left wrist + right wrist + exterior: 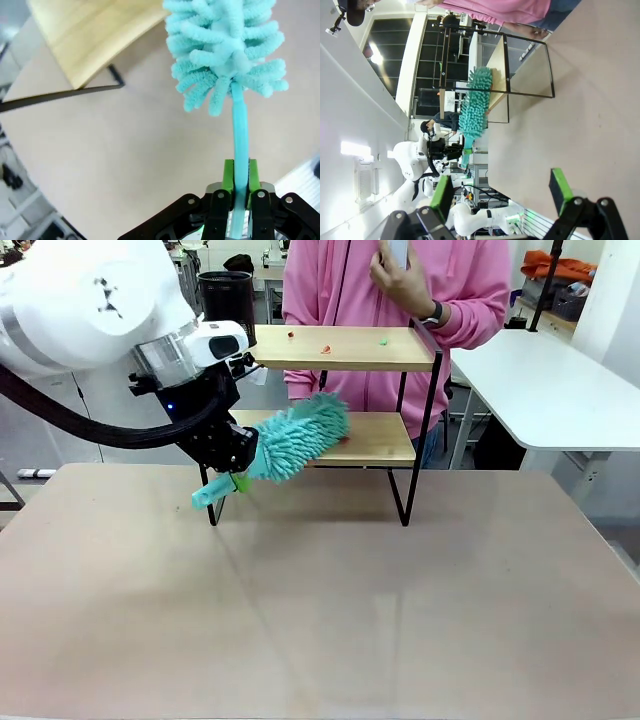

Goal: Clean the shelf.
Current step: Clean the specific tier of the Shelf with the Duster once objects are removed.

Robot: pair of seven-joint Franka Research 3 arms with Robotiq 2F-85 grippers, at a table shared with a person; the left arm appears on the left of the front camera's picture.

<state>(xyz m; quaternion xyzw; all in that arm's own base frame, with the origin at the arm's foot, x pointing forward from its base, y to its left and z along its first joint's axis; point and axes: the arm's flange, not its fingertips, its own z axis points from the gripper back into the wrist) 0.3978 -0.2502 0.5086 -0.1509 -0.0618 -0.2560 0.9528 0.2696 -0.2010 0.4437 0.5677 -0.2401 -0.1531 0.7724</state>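
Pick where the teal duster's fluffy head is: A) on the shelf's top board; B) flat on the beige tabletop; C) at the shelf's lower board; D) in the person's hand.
C: the left gripper holds the duster with its head at the lower board of the shelf, below the top one.

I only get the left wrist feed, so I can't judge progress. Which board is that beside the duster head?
Observer: The lower board of the shelf; the duster head lies against its front edge, toward the left end.
Operator: Anything up top?
Observer: Yes, small red and green bits lie on the top board.
Operator: Where's the right gripper?
Observer: The right gripper is open, holding nothing, above the table, apart from the shelf.
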